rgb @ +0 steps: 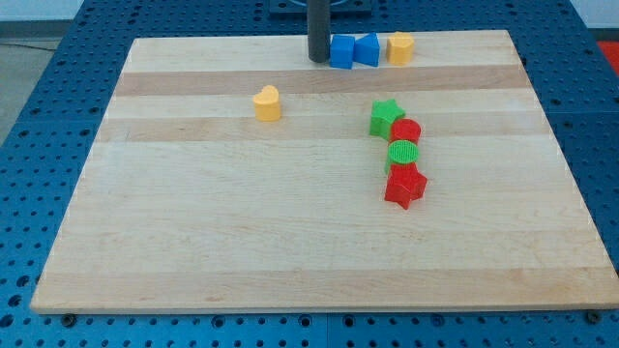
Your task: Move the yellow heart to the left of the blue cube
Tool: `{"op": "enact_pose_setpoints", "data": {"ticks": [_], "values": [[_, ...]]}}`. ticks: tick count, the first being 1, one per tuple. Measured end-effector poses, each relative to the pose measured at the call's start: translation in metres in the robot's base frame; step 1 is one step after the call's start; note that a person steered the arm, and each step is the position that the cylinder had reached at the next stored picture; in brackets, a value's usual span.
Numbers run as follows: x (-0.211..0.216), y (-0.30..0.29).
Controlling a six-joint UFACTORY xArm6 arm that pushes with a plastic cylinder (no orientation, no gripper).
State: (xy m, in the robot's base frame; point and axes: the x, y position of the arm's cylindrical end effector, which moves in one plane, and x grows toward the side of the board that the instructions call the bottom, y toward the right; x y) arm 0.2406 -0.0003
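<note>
The yellow heart (268, 103) lies on the wooden board (242, 222), left of centre in the upper part. The blue cube (341, 51) sits at the view's top edge of the board. A second blue block (367, 49) touches its right side. My tip (318, 60) stands right against the blue cube's left side, up and to the right of the yellow heart. The rod rises out of the view's top.
A yellow block (400, 47) sits right of the blue blocks. At right of centre stand a green star (386, 118), a red round block (406, 132), a green round block (403, 155) and a red star (405, 187), packed in a column.
</note>
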Motion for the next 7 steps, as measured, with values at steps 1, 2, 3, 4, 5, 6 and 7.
{"op": "enact_pose_setpoints", "data": {"ticks": [1, 2, 3, 4, 5, 6, 7], "values": [[0.0, 0.004], [0.0, 0.004], [0.0, -0.029], [0.016, -0.062], [0.055, -0.112], [0.108, -0.151], [0.141, -0.145]]}}
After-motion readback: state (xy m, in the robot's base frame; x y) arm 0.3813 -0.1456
